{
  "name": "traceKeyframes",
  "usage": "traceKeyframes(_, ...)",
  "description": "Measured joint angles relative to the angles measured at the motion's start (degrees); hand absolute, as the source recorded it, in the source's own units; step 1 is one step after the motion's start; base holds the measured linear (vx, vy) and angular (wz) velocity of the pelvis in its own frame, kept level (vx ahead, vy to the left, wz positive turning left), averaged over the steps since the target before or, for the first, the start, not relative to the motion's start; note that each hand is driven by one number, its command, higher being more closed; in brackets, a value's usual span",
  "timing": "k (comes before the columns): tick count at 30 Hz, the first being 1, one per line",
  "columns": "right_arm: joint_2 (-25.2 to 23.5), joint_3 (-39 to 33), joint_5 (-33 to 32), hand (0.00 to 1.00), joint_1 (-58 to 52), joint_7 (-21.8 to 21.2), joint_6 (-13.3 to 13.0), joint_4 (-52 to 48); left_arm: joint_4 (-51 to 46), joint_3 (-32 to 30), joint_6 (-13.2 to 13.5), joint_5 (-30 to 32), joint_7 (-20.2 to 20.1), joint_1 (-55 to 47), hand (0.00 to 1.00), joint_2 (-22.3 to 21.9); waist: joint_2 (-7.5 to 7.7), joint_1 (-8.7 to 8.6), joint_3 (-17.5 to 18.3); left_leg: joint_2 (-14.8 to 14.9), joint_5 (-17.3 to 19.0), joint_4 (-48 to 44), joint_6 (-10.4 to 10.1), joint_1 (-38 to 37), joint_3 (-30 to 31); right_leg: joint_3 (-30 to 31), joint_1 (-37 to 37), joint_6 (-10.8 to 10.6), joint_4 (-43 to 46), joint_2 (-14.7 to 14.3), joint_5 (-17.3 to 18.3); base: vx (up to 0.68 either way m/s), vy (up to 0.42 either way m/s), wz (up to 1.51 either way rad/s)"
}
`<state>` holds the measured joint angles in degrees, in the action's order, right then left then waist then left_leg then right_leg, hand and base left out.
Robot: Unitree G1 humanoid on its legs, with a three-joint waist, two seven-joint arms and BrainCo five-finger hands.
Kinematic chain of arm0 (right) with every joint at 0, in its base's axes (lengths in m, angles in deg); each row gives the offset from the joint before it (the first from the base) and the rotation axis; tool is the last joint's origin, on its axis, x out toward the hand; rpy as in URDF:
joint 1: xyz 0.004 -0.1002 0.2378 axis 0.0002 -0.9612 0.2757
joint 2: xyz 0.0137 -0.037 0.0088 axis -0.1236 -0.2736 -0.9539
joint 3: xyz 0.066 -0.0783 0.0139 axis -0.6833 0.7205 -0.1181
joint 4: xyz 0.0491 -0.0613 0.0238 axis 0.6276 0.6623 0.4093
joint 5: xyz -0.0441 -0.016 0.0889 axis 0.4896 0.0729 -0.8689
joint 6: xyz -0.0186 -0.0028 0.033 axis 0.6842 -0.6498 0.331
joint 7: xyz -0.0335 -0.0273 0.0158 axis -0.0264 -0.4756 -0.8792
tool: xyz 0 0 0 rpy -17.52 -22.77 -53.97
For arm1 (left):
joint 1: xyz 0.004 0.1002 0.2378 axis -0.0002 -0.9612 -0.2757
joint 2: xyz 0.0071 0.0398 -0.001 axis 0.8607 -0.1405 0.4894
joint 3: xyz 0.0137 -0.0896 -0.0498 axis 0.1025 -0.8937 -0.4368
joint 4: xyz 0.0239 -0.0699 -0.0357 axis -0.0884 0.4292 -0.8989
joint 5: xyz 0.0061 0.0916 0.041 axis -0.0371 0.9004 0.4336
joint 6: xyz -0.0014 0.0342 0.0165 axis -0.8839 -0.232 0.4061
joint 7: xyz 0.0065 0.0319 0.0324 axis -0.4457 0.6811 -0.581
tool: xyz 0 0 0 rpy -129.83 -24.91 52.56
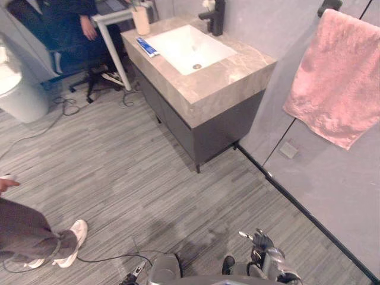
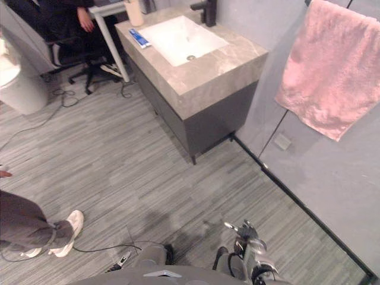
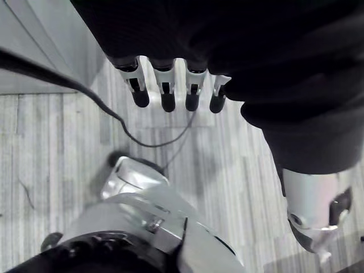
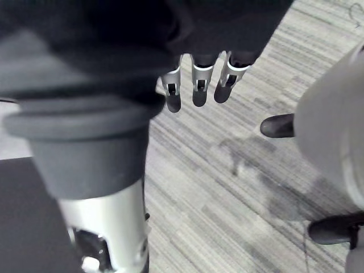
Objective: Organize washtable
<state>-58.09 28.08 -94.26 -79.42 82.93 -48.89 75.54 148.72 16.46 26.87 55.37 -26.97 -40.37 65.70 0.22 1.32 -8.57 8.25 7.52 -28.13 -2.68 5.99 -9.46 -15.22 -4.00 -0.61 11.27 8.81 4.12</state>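
Observation:
The washtable (image 1: pixel 231 83) stands ahead against the wall, with a marble top and a white basin (image 1: pixel 189 47). A blue tube (image 1: pixel 146 46) lies on the top left of the basin, and a beige cup (image 1: pixel 141 21) stands at the far left corner. A black tap (image 1: pixel 215 16) rises behind the basin. A pink towel (image 1: pixel 338 83) hangs on the wall to the right. My right hand (image 1: pixel 266 248) hangs low over the floor, well short of the washtable, fingers (image 4: pixel 196 85) straight and holding nothing. My left hand (image 3: pixel 165 91) also hangs over the floor, fingers straight and empty.
A person's leg and white shoe (image 1: pixel 72 240) stand on the floor at my left. Another person sits on an office chair (image 1: pixel 89 65) beyond the washtable's left end, beside a white table leg (image 1: pixel 116 53). A white toilet (image 1: pixel 21 92) is at far left. Cables (image 1: pixel 65 107) lie on the floor.

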Motion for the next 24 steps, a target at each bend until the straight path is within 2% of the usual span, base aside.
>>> traceKeyframes(2,0.1,-2.1,-0.3,0.00,-2.4,0.6,0.1,0.1,-0.3,0.2,0.1,0.5,0.3,0.7,0.00,0.1,-0.15,-1.24,0.1,1.7,0.7,1.1,-0.8,-4.6,-1.1,-2.2,1.4,-0.5,-3.2,0.6,-1.5,-0.12,0.153,0.85)
traceKeyframes(3,0.2,-2.7,-0.3,0.00,-3.5,0.7,0.1,0.1,-0.6,0.2,0.1,1.3,0.5,0.9,0.00,-0.2,-0.78,-1.52,0.7,2.1,0.6,7.5,-4.4,-7.6,-1.5,-3.1,1.7,-1.7,-5.5,0.3,-2.9,-0.10,0.262,0.87)
traceKeyframes(4,0.6,-4.7,-0.3,0.00,-4.2,0.8,0.1,0.1,-0.8,0.6,0.1,1.8,0.8,1.1,0.00,-0.9,-2.68,-2.29,2.2,1.3,0.6,19.3,-6.4,-10.9,-1.5,-4.4,1.6,-3.1,-9.8,-0.5,-5.8,-0.04,0.243,0.76)
traceKeyframes(5,0.7,-5.9,-0.3,0.00,-4.3,0.8,0.1,0.1,-0.9,0.9,0.1,2.0,0.9,1.5,0.00,-1.1,-3.07,-2.86,2.4,1.2,1.0,23.5,-5.7,-11.5,-1.5,-5.2,1.6,-3.8,-11.7,-0.9,-7.5,-0.07,0.376,0.97)
traceKeyframes(6,-0.5,-8.5,-0.2,0.00,-4.4,1.1,0.9,1.2,-0.8,2.4,0.0,2.2,1.0,3.5,0.00,-0.2,-1.21,-2.61,1.8,-1.3,-0.1,26.0,-3.6,-10.4,-0.4,-6.3,2.7,-4.4,-16.6,-0.1,-10.8,-0.06,0.304,0.64)
traceKeyframes(8,-1.0,-9.6,-0.2,0.00,-4.5,1.2,1.4,2.1,-0.7,3.3,0.0,2.4,1.1,3.5,0.00,0.8,-0.03,-2.40,1.7,-3.0,-0.3,25.2,-2.8,-10.4,0.3,-6.1,3.5,-4.4,-16.5,1.5,-11.4,-0.02,0.241,0.39)
traceKeyframes(9,-1.0,-10.6,0.2,0.00,-5.3,1.2,1.5,2.3,-0.7,4.4,-0.1,3.4,1.1,3.0,0.00,1.3,0.22,-2.57,2.2,-4.1,0.4,24.7,-1.8,-11.3,0.8,-6.1,5.6,-5.0,-16.5,2.7,-11.9,0.02,0.183,0.27)
traceKeyframes(11,-1.0,-10.8,0.3,0.00,-5.7,1.2,1.5,2.3,-0.3,5.4,0.0,3.8,1.1,2.7,0.00,1.3,0.00,-2.43,3.4,-5.2,0.8,24.8,-1.1,-11.8,1.0,-6.1,6.2,-5.2,-16.5,3.7,-12.0,0.06,0.158,0.12)
traceKeyframes(14,-1.2,-10.8,0.3,0.00,-5.1,1.2,1.9,2.3,0.8,5.7,0.1,3.8,1.1,2.6,0.00,1.4,0.05,-2.41,3.9,-5.8,0.9,24.8,-0.9,-11.8,1.0,-5.9,6.1,-5.6,-16.5,4.2,-12.6,0.05,0.054,-0.01)
traceKeyframes(20,-0.8,-11.3,2.2,0.00,-4.7,0.5,2.0,2.4,4.0,4.6,0.1,3.8,0.9,2.9,0.00,1.4,-0.88,-2.14,4.3,-5.0,0.8,25.1,-1.1,-13.0,2.5,-6.5,7.2,-5.8,-16.5,3.0,-12.7,0.09,-0.030,0.04)
traceKeyframes(22,-0.9,-11.3,2.5,0.00,-4.5,0.4,2.0,2.6,4.8,3.0,0.1,3.8,0.9,3.0,0.00,1.4,-0.79,-2.15,4.3,-5.0,0.8,25.2,-1.1,-13.7,3.4,-7.4,8.4,-5.7,-16.5,3.0,-12.7,0.05,-0.010,0.19)
traceKeyframes(24,-0.9,-10.8,2.5,0.00,-4.4,0.4,2.0,2.9,4.8,2.6,0.2,3.8,0.8,3.0,0.00,1.5,-0.10,-1.12,4.1,-5.2,0.9,25.3,-1.0,-14.5,4.1,-8.1,9.6,-5.7,-16.5,3.3,-12.7,0.02,0.023,0.18)
